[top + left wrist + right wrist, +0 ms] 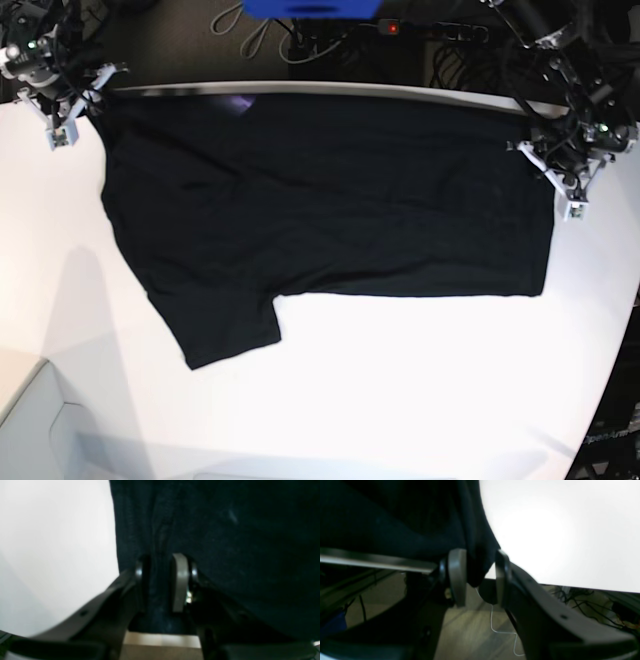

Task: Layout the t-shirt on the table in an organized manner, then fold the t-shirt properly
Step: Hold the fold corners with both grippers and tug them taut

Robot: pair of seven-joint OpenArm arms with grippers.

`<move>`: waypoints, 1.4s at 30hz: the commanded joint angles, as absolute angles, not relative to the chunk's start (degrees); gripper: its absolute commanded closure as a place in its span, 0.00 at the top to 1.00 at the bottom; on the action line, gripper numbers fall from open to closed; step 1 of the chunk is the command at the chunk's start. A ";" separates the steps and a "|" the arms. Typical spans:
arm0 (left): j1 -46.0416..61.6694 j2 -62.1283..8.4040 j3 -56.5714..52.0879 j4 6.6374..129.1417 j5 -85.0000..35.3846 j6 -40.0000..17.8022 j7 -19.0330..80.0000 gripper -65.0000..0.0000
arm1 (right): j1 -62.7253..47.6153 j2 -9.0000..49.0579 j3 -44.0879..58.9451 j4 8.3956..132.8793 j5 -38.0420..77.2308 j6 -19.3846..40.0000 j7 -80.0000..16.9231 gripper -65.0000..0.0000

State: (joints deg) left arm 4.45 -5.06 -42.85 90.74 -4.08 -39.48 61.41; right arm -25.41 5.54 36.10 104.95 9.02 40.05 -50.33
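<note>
Left gripper (162, 580): closing on a fold of the t-shirt (225, 542); dark cloth fills the gap between its two fingers, at the shirt's edge.
Beside the left gripper: bare white table (55, 550) to one side of the shirt's edge, black cloth spreading away on the other.
Right gripper (477, 577): part open, with a hanging corner of the shirt between its fingers, right at the table's edge.
Below the right gripper: a thin white cable lies on the floor (470, 635).
Past the right gripper: dark cables (585, 605) tangled beneath the tabletop.
T-shirt: spread flat and black across the far part of the table, stretched between the two grippers, one sleeve (225, 335) pointing towards the near side.
Far side: a power strip (430, 30) with a red light, cables and a blue object (310, 8) beyond the table's edge.
</note>
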 commanded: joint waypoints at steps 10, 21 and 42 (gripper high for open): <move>4.09 -5.85 -43.12 92.18 -4.53 -39.69 61.05 0.00 | -25.36 6.11 36.53 105.98 9.45 40.00 -49.63 0.31; 4.18 -0.66 -50.42 101.41 -4.62 -39.96 61.14 0.00 | -25.36 6.11 36.35 105.98 9.45 40.00 -49.63 0.31; 12.35 0.75 -57.36 105.01 -11.82 -39.87 60.70 0.00 | -25.36 6.11 36.35 105.71 9.45 40.00 -49.63 0.31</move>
